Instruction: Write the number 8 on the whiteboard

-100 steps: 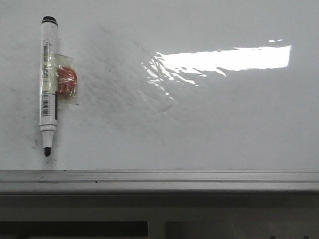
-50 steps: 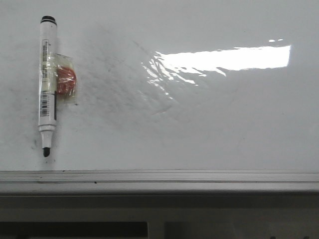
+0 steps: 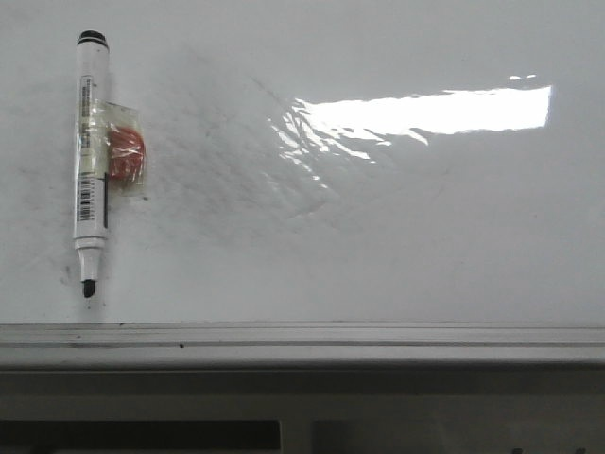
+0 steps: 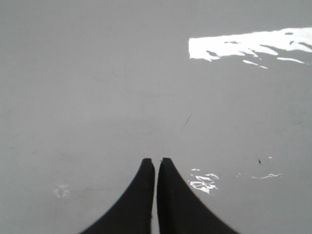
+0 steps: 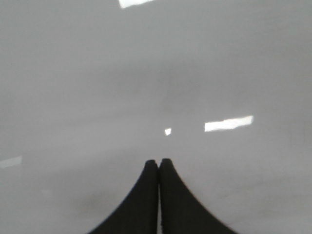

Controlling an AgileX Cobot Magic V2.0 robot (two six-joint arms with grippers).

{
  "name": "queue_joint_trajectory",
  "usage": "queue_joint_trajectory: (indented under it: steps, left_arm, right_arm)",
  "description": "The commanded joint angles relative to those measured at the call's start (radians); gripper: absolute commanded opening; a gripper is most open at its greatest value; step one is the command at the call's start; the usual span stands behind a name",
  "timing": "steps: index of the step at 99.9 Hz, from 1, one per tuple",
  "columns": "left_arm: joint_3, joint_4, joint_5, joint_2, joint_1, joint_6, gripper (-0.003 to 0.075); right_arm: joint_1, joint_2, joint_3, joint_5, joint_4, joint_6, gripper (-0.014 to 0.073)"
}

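Note:
The whiteboard [image 3: 397,246] fills the front view, glossy white with faint grey smudges and a bright glare patch. No drawn number 8 shows on it. An uncapped white marker [image 3: 90,161] with a black tip lies at the board's left, tip toward the near frame edge, with a taped red piece [image 3: 125,156] on its side. Neither gripper shows in the front view. My left gripper [image 4: 156,161] is shut and empty above the board surface [image 4: 97,97]. My right gripper [image 5: 159,162] is shut and empty above the board surface [image 5: 97,97].
The board's grey metal frame edge [image 3: 302,342] runs along the near side. Below it is a darker ledge [image 3: 302,397]. Glare patches show in both wrist views.

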Motion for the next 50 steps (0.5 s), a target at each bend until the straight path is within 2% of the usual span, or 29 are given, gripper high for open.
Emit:
queue_joint_trajectory:
  steps: [1, 14, 21, 38, 50]
  left_arm:
    - [-0.036, -0.021, -0.076, 0.038, -0.006, -0.011, 0.0068]
    - [-0.033, -0.076, -0.154, 0.078, -0.006, -0.011, 0.0288]
    - [-0.033, -0.096, -0.205, 0.102, -0.006, -0.011, 0.036]
    - [-0.033, -0.116, -0.269, 0.156, -0.018, -0.011, 0.0379]
    - [-0.033, -0.117, -0.273, 0.192, -0.086, -0.011, 0.0379]
  right_arm:
    - [0.0, 0.018, -0.037, -0.086, 0.004, -0.003, -0.0064]
    - [0.0, 0.018, -0.037, -0.086, 0.004, -0.003, -0.0064]
    - [0.0, 0.018, -0.037, -0.086, 0.004, -0.003, -0.0064]
    - [0.0, 0.018, -0.035, -0.086, 0.004, -0.003, -0.0064]
    - [0.0, 0.018, -0.035, -0.086, 0.004, -0.003, -0.0064]
